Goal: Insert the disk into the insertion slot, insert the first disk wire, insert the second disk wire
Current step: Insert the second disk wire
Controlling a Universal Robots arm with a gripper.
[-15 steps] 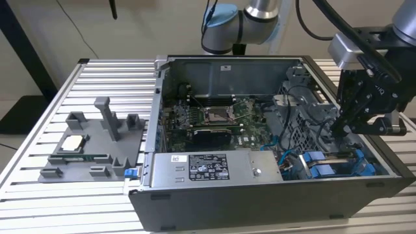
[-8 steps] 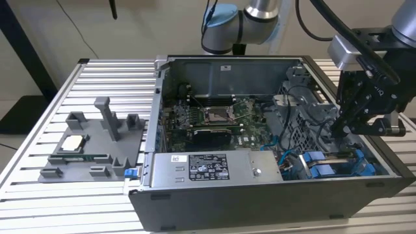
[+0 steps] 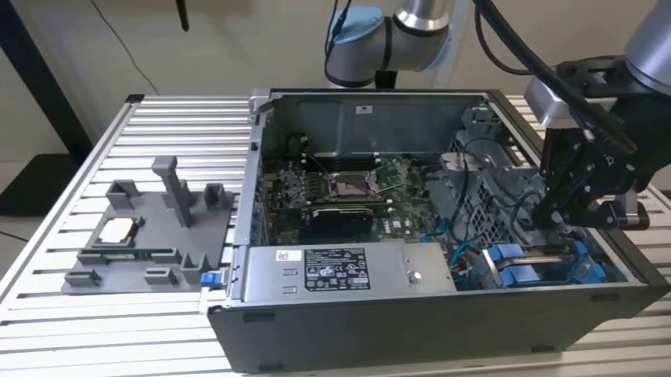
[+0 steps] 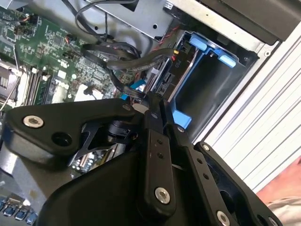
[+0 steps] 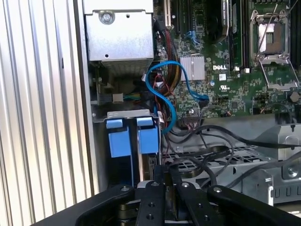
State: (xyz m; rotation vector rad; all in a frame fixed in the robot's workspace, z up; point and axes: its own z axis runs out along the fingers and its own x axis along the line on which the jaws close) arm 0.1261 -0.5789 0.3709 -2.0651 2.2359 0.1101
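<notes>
Tool (image 3: 563, 218) inside open case, fingers nearly together on black wire (image 4: 141, 59), just beside blue-fitted insertion slot (image 4: 211, 84).

A grey fixture tray (image 3: 147, 236) lies on the slatted table (image 3: 63, 330) beside the open computer case (image 3: 419, 314), perhaps touching it.

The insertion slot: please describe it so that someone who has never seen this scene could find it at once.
Start at the open computer case on the slatted table. Go to its near corner at the exterior view's right, below the black pincer. There the insertion slot is a grey bay with bright blue plastic fittings; the neighbouring power-supply box is plain grey with a label, and the perforated metal cage has no blue.
</notes>
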